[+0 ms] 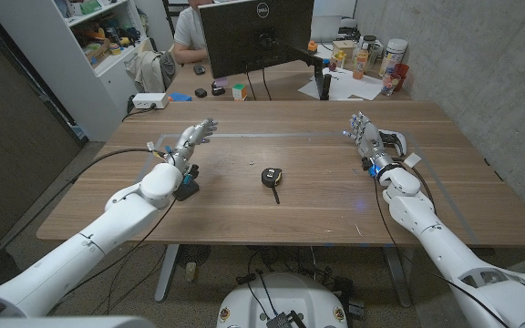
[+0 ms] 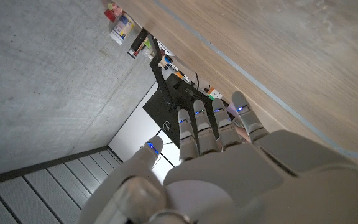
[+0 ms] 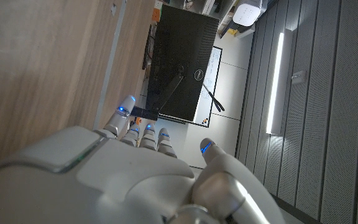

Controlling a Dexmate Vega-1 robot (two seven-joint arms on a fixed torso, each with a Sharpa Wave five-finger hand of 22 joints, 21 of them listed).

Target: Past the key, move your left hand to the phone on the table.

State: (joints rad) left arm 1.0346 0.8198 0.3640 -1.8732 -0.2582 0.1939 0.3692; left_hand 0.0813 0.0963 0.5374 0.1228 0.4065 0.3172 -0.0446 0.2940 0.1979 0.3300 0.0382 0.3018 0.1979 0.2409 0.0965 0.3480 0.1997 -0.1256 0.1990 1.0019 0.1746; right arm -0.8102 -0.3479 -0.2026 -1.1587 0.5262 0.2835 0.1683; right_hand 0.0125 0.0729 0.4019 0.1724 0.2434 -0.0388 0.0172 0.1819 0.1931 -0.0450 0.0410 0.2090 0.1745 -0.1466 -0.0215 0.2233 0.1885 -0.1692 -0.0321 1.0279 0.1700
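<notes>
A black car key [image 1: 270,177] lies in the middle of the wooden table [image 1: 317,205]. My left hand [image 1: 192,141] hangs above the table to the left of the key and a little farther back, fingers apart and holding nothing; its fingers point toward the monitor. Small dark flat things [image 1: 215,89] lie at the table's far edge near the monitor; I cannot tell whether one is the phone. My right hand [image 1: 365,135] stands at the right with fingers up and apart, empty, and its palm [image 3: 123,174] fills the lower part of the right wrist view.
A black monitor [image 1: 255,36] stands at the far edge, with a person [image 1: 190,32] seated behind it. A white box [image 1: 149,100], a blue item [image 1: 180,96] and a colour cube [image 1: 239,90] lie at the back left. Jars and papers [image 1: 363,64] crowd the back right.
</notes>
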